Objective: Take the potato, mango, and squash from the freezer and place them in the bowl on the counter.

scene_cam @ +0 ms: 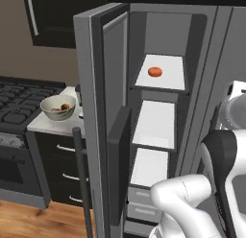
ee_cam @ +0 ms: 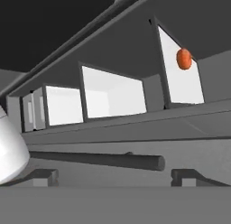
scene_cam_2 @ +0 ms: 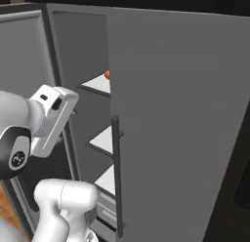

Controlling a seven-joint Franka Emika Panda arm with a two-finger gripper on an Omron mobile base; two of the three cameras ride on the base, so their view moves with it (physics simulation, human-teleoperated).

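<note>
While the freezer (scene_cam: 158,112) stands open, its thick grey door (scene_cam: 103,126) and dark bar handle (ee_cam: 94,160) lie close before the fingers (ee_cam: 115,177), so a reach could clip them. Flat white shelves (scene_cam: 154,124) sit inside, smooth and slick. On the bench (scene_cam: 57,124), the deep cream bowl (scene_cam: 57,107) seems to hold something brownish. Alone on the top shelf, the small, glossy, rounded mango (scene_cam: 154,71) could roll if nudged. Fingers spread, holding nothing.

The freezer (scene_cam: 103,88) looks like matt grey metal (shelves smooth white); the bowl (scene_cam: 57,107) glossy ceramic, on a pale stone surface (scene_cam: 53,125).
</note>
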